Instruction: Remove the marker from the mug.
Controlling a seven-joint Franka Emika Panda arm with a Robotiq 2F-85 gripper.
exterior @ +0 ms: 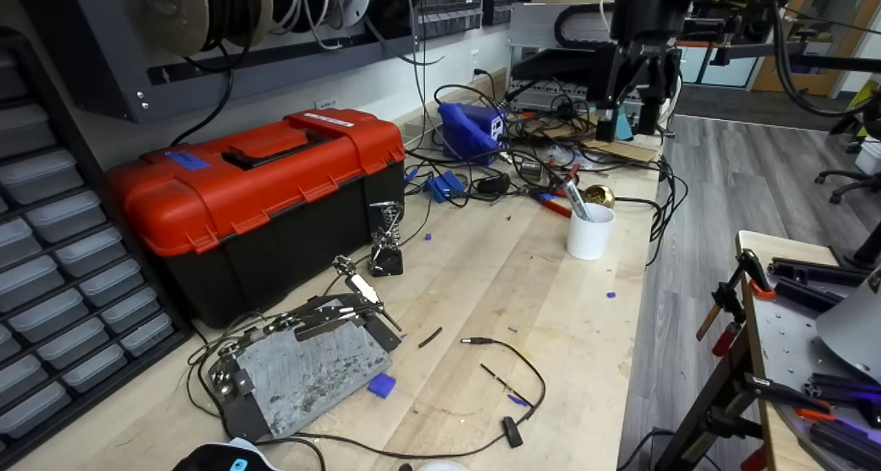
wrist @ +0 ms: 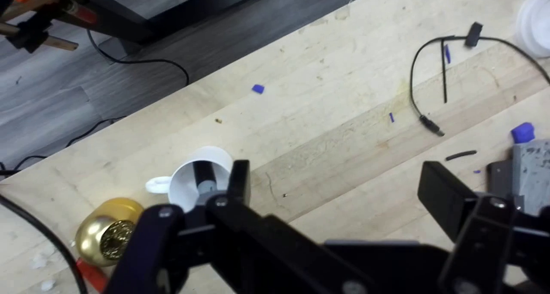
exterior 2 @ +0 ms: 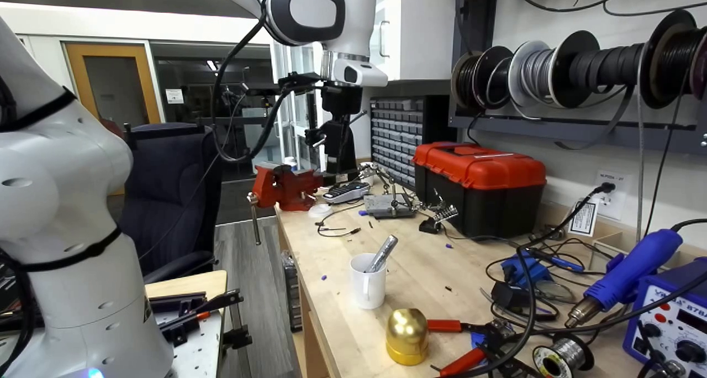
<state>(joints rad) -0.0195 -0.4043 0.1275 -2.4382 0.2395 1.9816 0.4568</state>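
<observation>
The white mug (exterior: 590, 238) stands upright on the wooden table near its edge; it also shows in an exterior view (exterior 2: 367, 290) and in the wrist view (wrist: 220, 156). The marker, a grey pen with a dark end, leans in the mug with its upper part above the rim, in both exterior views (exterior: 577, 201) (exterior 2: 382, 255); no red-orange end shows. In the wrist view the marker (wrist: 204, 173) is partly hidden by a finger. My gripper (exterior: 626, 123) is open and empty, high above the table. In the wrist view the mug lies left of the fingertips (wrist: 339, 191).
A gold tip cleaner (exterior 2: 407, 338) and red-handled pliers (exterior 2: 444, 326) are close to the mug. A red toolbox (exterior: 268, 182) stands along the wall. A blue soldering station (exterior: 475, 130) and tangled black cables lie at the table's end. A grey plate (exterior: 310, 374) lies farther along.
</observation>
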